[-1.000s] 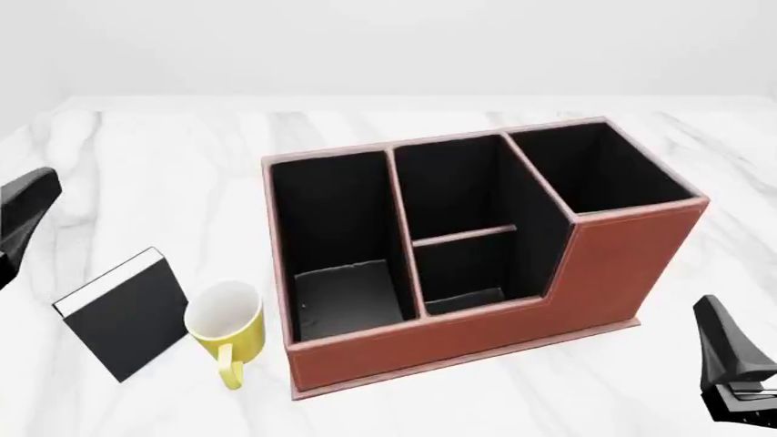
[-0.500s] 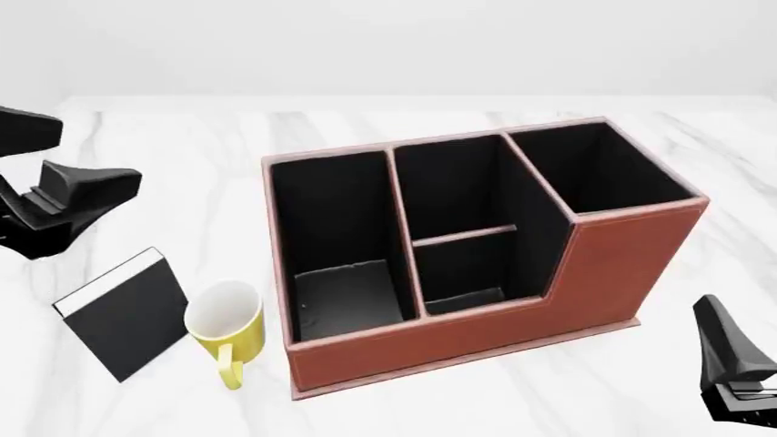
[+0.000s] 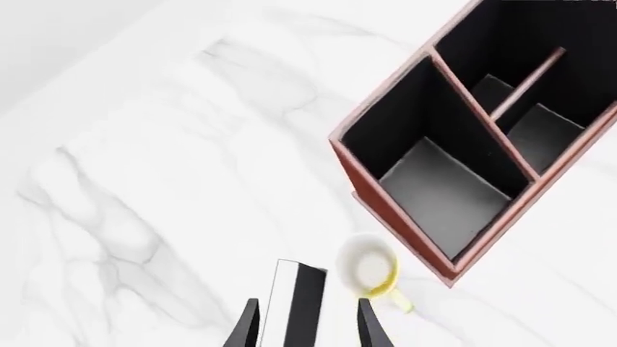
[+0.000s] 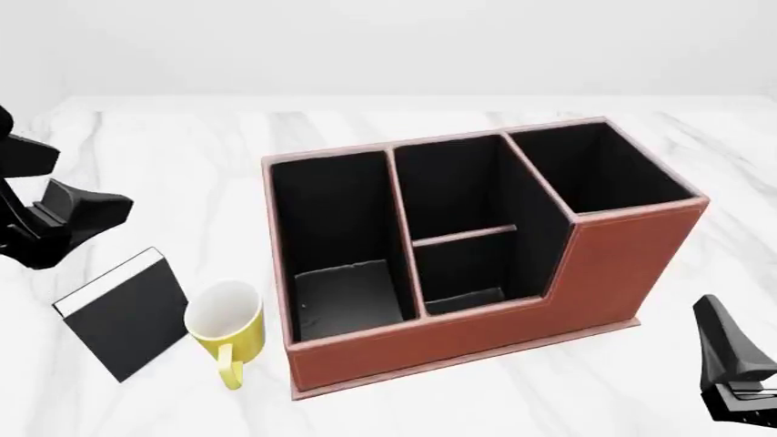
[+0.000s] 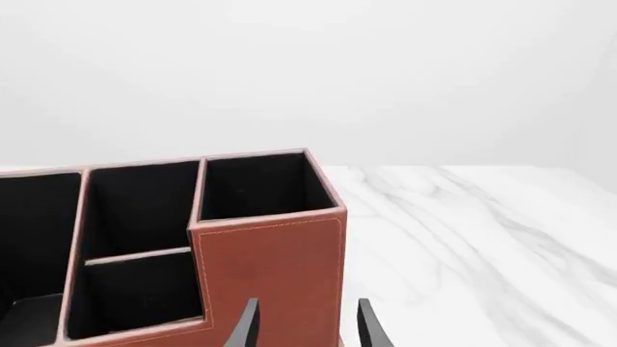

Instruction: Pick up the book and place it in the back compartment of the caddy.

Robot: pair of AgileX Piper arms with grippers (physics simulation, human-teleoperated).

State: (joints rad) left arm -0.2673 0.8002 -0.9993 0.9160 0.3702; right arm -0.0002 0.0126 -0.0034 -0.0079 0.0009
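A white marble table meets a pale wall. The small black book stands upright, long edge diagonal. Both grippers, left and right, are spread, grasping nothing.

1 book, 1 mug, 1 caddy with 4 compartments, 2 grippers

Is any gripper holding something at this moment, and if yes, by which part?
Nothing is held. The left gripper is open above the book, not touching it; the right gripper is open and empty.
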